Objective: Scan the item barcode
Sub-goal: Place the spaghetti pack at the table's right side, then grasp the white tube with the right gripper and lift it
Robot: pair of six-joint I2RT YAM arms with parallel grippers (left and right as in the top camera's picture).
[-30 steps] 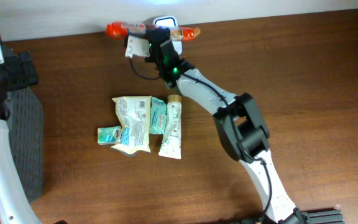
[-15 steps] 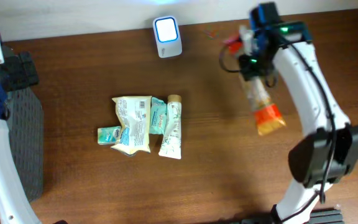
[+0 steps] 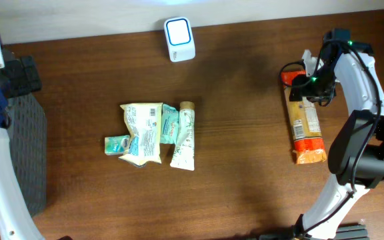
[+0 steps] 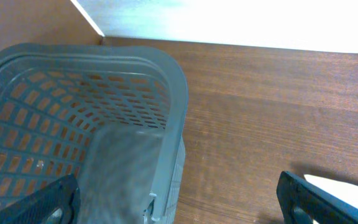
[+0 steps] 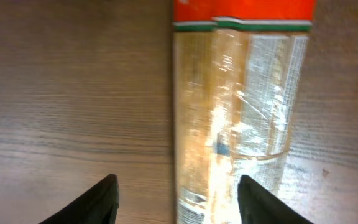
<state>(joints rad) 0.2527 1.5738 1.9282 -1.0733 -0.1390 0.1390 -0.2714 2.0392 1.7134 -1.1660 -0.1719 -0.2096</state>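
From the overhead view, the long packet lies flat on the right side of the counter. It runs near to far and has an orange band at each end. My right end effector sits over the packet's far end. In the right wrist view the right end effector has its jaws parted. One finger hangs over bare wood to the left of the packet. The other overlaps the clear wrapper from above, and I see no grip on it. I can make out print under the wrap but cannot pick out a barcode.

The scanner, a small white block with a lit blue-edged face, stands at the far edge, well apart from the packet. A cluster of pale pouches with a tube just beside them lies mid-counter.

My left end effector is spread wide and holds nothing. It hangs by the grey basket at the left edge of the counter. Nothing lies inside the basket.
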